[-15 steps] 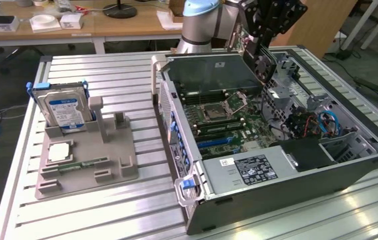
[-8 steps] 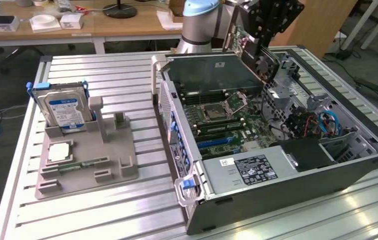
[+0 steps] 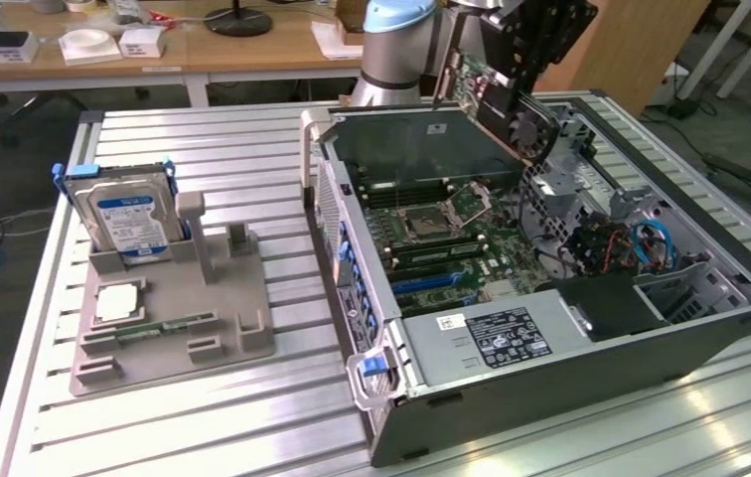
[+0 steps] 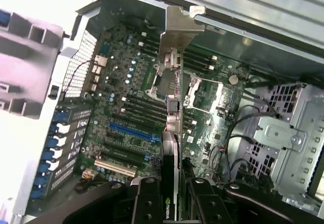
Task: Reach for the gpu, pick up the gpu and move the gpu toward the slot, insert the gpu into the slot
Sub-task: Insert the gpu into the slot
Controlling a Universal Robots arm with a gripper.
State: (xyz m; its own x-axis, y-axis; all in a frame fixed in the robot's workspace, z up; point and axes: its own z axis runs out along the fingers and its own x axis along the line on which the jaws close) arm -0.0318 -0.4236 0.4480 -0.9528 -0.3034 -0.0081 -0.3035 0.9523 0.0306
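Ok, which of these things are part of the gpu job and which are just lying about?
In the job: gpu, gripper clamped on it, open computer case, expansion slots inside.
Lying about: hard drive, memory stick, grey holder under them.

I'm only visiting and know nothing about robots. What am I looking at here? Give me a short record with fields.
gripper: shut on the gpu, clamping the card's edge
gpu: held in the air above the open computer case, not seated in any slot
computer case: lying on its side on the metal table, motherboard exposed
hard drive: standing upright in the gray holder, at the exterior view's left of the case
memory stick: standing on its long edge in the same holder
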